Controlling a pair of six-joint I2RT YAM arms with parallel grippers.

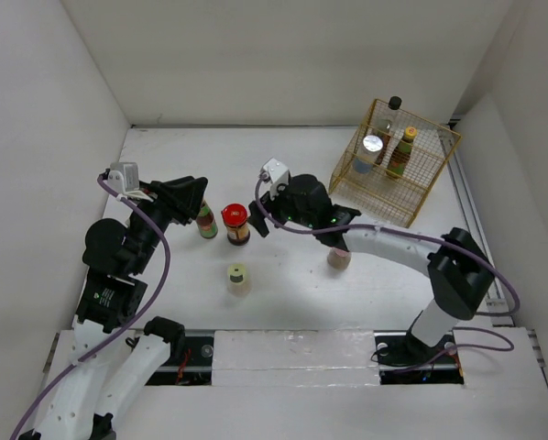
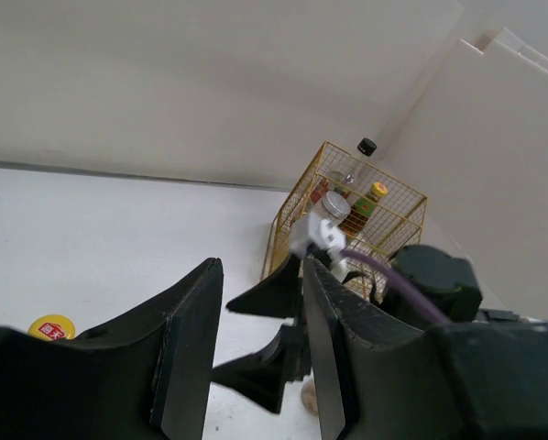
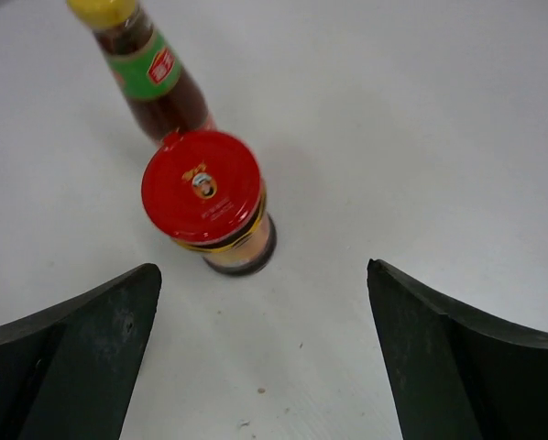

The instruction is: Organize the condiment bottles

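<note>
Presently: seven condiment containers on a white table (image 1: 283, 156), all upright with long axes vertical and caps up.

1. Red-lidded jar (image 3: 201, 188): squat glass, with a round glossy red lid bearing a small emblem. A yellow band sits under the lid and the contents are orange-brown. It serves as the landmark for the entries below.
2. Slim bottle (image 3: 159, 82): yellow cap, green label with a red panel, dark brown sauce. It stands just beside the red-lidded jar, on the left arm's side.
3. Yellow-green-capped jar (image 1: 238, 275): short and pale. It is near the red-lidded jar, toward the arm bases.
4. Pink-capped jar (image 1: 339, 259): short and partly hidden under the right arm. It is farther from the red-lidded jar, on the right arm's side.
5–7. Black-capped bottle (image 1: 395, 104), silver-capped jar (image 1: 373, 145) and yellow-and-red-capped bottle (image 1: 402, 151): all inside the gold wire basket (image 1: 375, 197). The basket is well apart from the red-lidded jar, toward the far right corner.

Right gripper (image 3: 260, 270): jaws spread wide and holding nothing. The red-lidded jar stands between and just ahead of the fingers.
Left gripper (image 2: 260, 266): jaws narrowly parted with nothing between them. It is high above the slim bottle, on the side away from the red-lidded jar. It does not touch the bottle.
</note>
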